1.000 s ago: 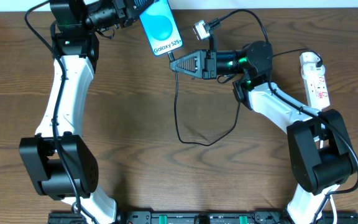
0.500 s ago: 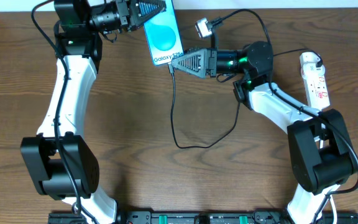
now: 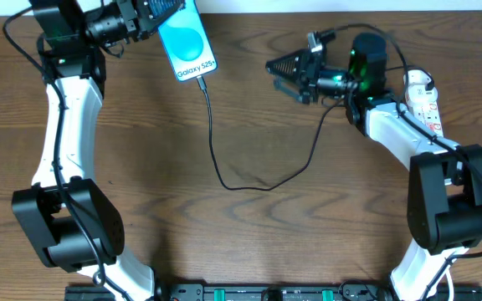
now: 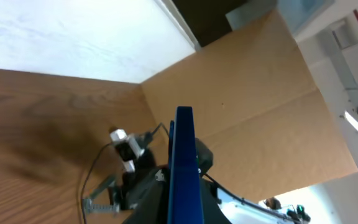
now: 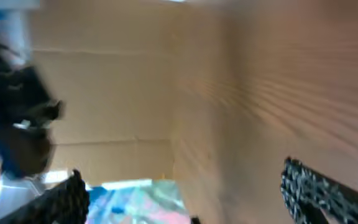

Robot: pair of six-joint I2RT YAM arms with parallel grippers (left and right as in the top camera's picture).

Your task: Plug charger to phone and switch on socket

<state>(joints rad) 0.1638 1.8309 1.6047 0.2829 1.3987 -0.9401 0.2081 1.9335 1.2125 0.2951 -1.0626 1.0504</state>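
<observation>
The wooden table (image 3: 141,167) fills my overhead view, both arms reaching toward its far edge. My right gripper (image 3: 281,73) hangs above the wood with its jaws spread wide and nothing between them. The right wrist camera is blurred, but it shows one finger (image 5: 316,186) at each lower corner and bare wood, cardboard and a blurred blue and pink patch in the gap. Behind that gripper, just beside the right arm's forearm, lies the white socket (image 3: 426,104), flat on the table with its red switch marks facing up. My left gripper (image 3: 159,10) is clamped on the top end of the phone (image 3: 187,43), cyan screen up and the lettered bottom edge pointing away from the fingers. On the left wrist camera I see the phone edge-on as a thin blue slab. The charger (image 3: 224,180) meets the phone's bottom edge, drops in a loose black loop across the table and climbs under the right gripper – I cannot follow its other end.
</observation>
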